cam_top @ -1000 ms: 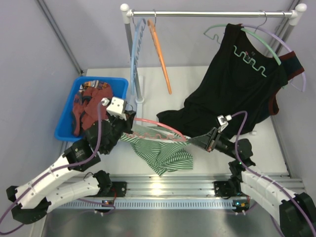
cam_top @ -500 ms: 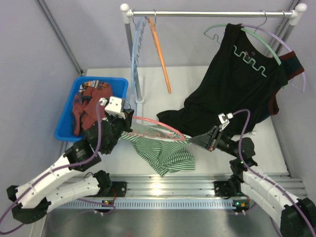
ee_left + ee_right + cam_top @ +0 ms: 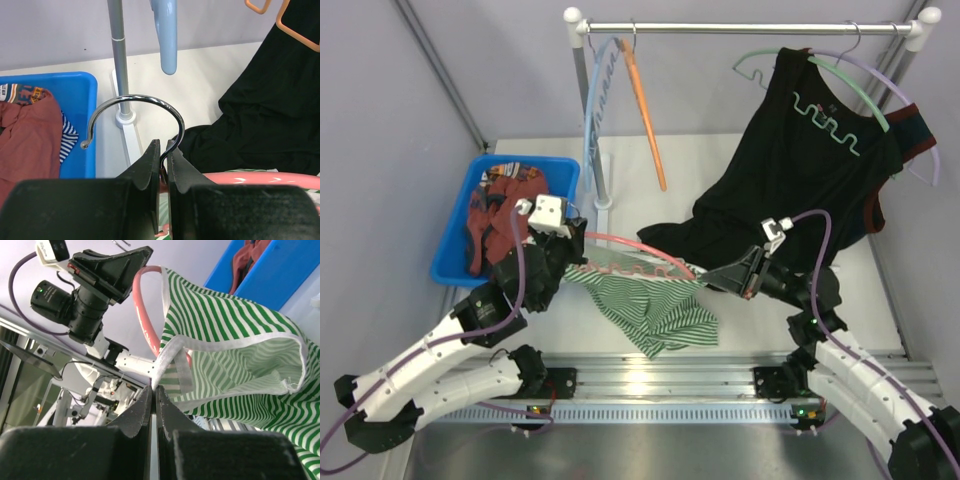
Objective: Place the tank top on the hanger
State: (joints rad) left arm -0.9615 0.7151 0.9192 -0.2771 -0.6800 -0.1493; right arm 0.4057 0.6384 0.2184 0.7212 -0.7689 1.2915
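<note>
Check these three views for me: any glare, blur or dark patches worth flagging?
Top external: evenly lit and sharp, with a glare patch on the base rail. Left wrist: bright highlights along the hanger hook; the left gripper is near-black, without detail. Right wrist: tank top stripes crisp; the right gripper equally dark.
</note>
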